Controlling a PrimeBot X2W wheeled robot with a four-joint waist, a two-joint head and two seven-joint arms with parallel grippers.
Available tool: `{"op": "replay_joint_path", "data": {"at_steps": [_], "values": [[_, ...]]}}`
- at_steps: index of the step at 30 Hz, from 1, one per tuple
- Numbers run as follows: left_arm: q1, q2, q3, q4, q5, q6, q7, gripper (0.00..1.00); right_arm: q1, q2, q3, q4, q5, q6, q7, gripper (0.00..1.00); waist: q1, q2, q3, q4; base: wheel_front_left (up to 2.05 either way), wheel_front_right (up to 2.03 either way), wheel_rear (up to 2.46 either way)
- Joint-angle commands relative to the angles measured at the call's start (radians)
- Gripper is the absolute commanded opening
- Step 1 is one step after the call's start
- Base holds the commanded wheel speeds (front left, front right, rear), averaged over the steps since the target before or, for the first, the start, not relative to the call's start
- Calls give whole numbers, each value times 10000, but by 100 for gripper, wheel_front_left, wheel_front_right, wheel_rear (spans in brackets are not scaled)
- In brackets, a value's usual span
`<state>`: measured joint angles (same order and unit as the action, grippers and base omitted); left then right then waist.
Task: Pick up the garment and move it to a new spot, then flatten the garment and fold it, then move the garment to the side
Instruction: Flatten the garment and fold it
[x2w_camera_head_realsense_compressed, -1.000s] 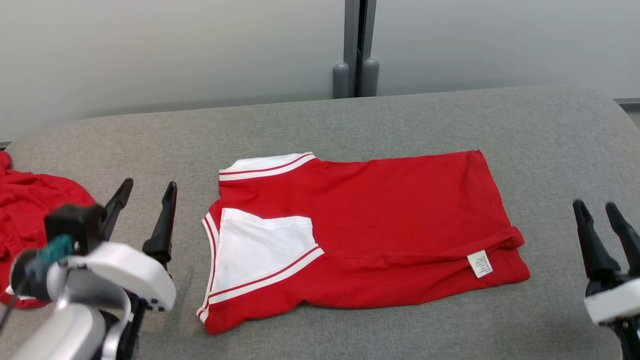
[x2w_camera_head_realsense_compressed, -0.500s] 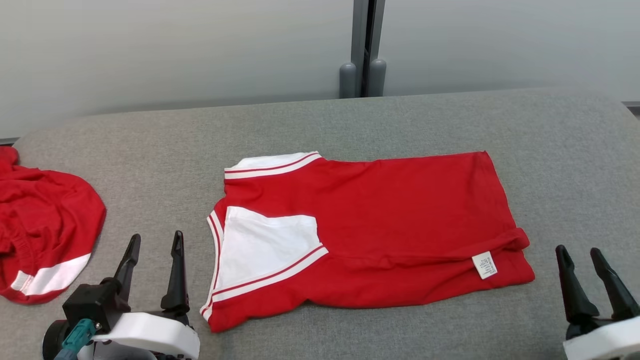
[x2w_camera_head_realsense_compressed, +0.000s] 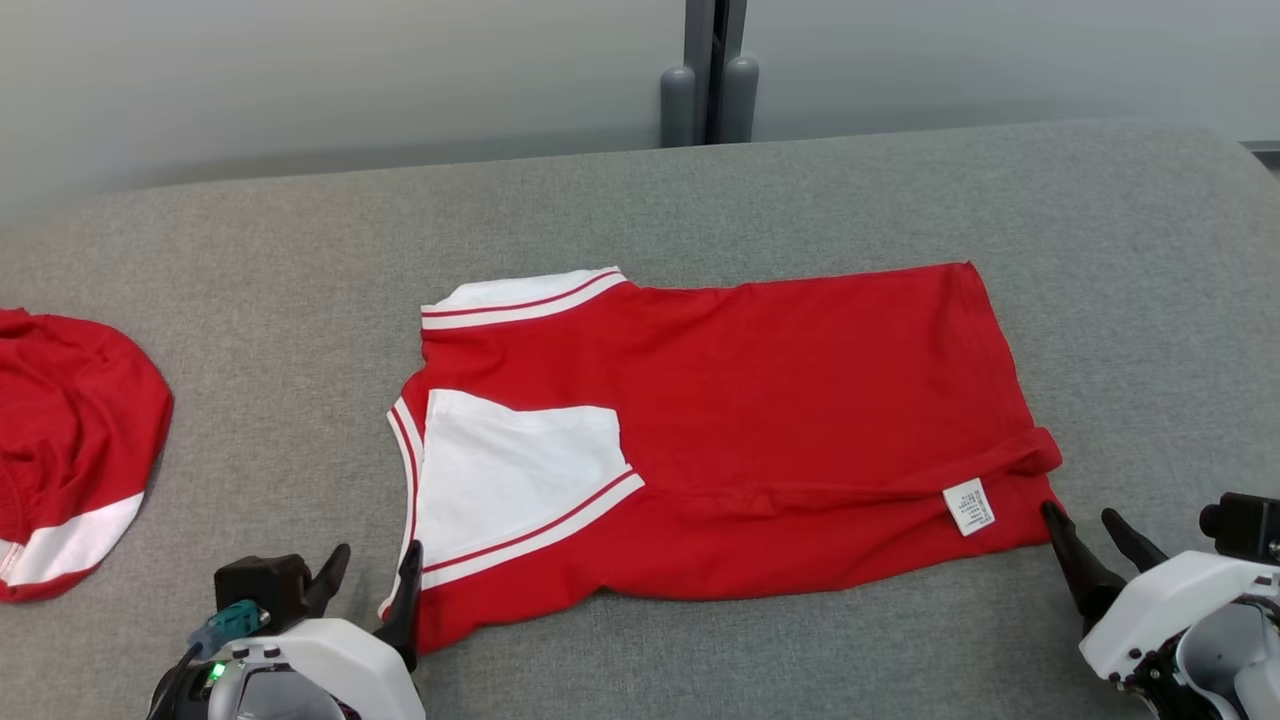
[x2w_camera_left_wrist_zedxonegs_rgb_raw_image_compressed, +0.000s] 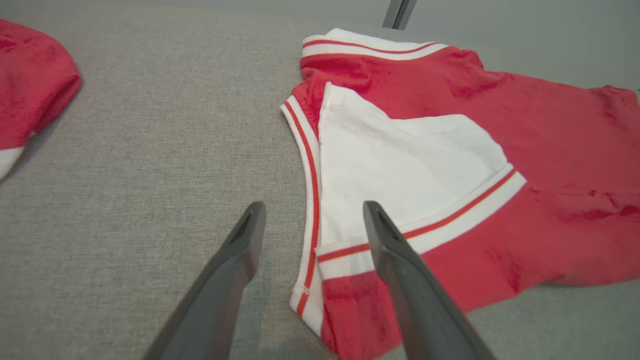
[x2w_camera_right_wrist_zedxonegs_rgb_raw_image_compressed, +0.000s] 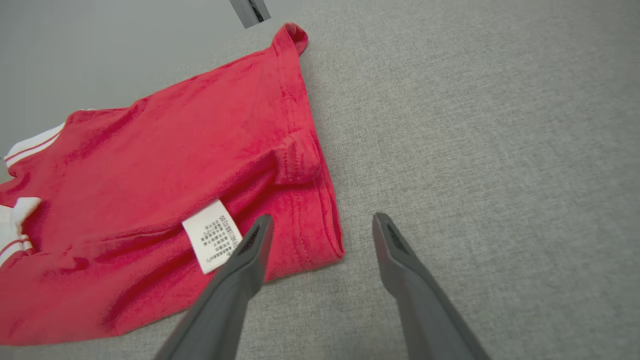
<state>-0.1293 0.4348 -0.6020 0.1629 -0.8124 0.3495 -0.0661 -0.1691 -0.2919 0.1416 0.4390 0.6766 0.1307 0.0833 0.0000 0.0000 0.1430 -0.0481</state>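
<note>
Shirt (x2w_camera_head_realsense_compressed: 760, 420) lies part-folded, flat, mid surface (x2w_camera_head_realsense_compressed: 700, 190). Thin knit: light, limp, will likely drape and crease; best pinched at near corners, through all layers. Left gripper (x2w_camera_head_realsense_compressed: 378, 548) straddles the trim-side corner, right gripper (x2w_camera_head_realsense_compressed: 1077, 510) the hem corner; both jaws wide, empty. White tag (x2w_camera_head_realsense_compressed: 968, 506) by hem, print too small to read

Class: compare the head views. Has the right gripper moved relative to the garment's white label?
Yes. The right gripper has closed in leftwards on the white label by the near right corner of the garment, jaws open.
</note>
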Motion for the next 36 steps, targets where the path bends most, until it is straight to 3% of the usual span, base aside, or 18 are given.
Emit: {"op": "replay_joint_path", "data": {"at_steps": [1, 8, 16, 17, 18, 19, 21, 22, 30, 36], "values": [[-201, 33, 2, 65, -44, -70, 63, 100, -121, -60, 13, 50, 61, 2, 24, 100, 0, 0, 49, 26, 0, 0, 0], [-473, 30, -410, 530, -302, -279, 1167, 100, -717, -101, 435, 807, 354, 2, 193, 100, 0, 0, 272, 186, 0, 0, 0], [-435, 141, -745, -14, -657, -73, 2537, 100, -923, -150, 806, 1317, 620, 2, 290, 100, 0, 0, 334, 290, 0, 0, 0], [-407, 178, -809, -6, -665, -47, 2671, 94, -934, -152, 842, 1358, 656, 2, 286, 100, 0, 0, 321, 285, 0, 0, 0], [-404, 191, -828, -11, -672, -46, 2743, 85, -947, -150, 874, 1399, 675, 2, 280, 92, 0, 0, 307, 281, 0, 0, 0], [-410, 168, -821, -17, -706, -49, 2751, 51, -959, -148, 905, 1439, 703, 2, 268, 53, 0, 0, 290, 279, 0, 0, 0], [-419, 154, -828, 12, -742, -92, 2792, 0, -979, -131, 984, 1485, 758, 2, 237, 20, 0, 0, 245, 273, 0, 0, 0], [-428, 169, -844, 37, -751, -118, 2812, 0, -990, -119, 1021, 1506, 812, 2, 218, 0, 0, 0, 222, 269, 0, 0, 0], [-373, 265, -762, -35, -823, -195, 2722, 0, -934, -254, 1292, 1550, 1208, 2, 219, 0, 0, 0, -130, 324, 0, 0, 0], [40, 758, -892, -663, -928, -126, 3219, 0, -432, -576, 1438, 1003, 1827, 2, 937, 0, 0, 0, -685, 396, 0, 0, 0]]}}
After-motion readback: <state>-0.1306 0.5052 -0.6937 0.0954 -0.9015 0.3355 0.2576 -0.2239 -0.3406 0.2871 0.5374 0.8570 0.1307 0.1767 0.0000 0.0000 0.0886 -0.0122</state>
